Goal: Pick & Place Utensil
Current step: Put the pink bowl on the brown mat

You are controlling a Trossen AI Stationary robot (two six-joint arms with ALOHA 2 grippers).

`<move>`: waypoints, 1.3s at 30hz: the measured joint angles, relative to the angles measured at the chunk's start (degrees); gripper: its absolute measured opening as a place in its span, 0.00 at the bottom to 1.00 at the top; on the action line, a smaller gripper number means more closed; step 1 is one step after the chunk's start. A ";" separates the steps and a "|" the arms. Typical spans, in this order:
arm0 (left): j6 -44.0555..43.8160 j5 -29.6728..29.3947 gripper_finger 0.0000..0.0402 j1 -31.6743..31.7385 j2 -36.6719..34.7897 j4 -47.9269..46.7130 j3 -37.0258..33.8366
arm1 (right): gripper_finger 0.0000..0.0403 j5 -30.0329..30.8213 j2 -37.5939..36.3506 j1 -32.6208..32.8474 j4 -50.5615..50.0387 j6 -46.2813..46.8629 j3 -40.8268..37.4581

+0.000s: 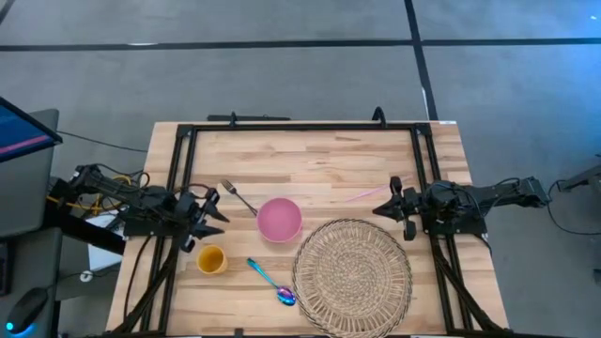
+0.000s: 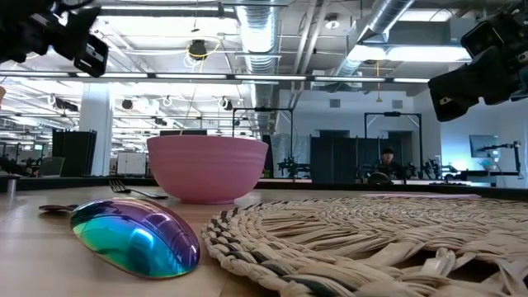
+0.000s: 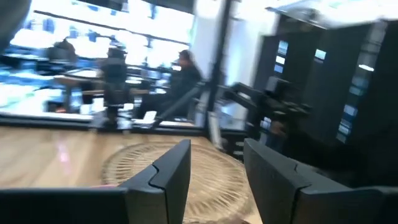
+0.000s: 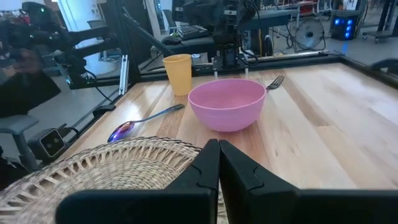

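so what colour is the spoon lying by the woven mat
Iridescent blue-green-purple metal spoon, clearest in the low view.

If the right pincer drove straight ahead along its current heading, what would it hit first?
Probably the pink plastic bowl, dead ahead of the shut right pincer in its wrist view. It would first pass over the round woven straw placemat; it is well above the table, so it would clear that.
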 joint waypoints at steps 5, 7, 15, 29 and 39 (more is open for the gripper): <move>-0.88 -4.99 0.37 0.00 3.67 4.78 0.00 | 0.00 0.03 0.01 -0.29 4.41 -8.91 0.00; -0.93 -5.00 0.37 0.00 6.03 7.29 0.00 | 0.00 0.03 0.02 -0.26 7.45 -12.63 0.00; 1.50 -8.79 0.37 0.02 16.88 14.05 0.00 | 0.00 0.68 -0.02 0.08 25.49 -17.36 0.00; 8.39 -11.79 0.37 0.00 25.49 15.68 8.92 | 0.00 4.53 32.58 5.39 41.52 -16.85 10.15; 9.19 -12.97 0.37 0.02 25.93 15.74 8.94 | 0.10 4.33 64.48 3.71 40.24 -14.85 28.19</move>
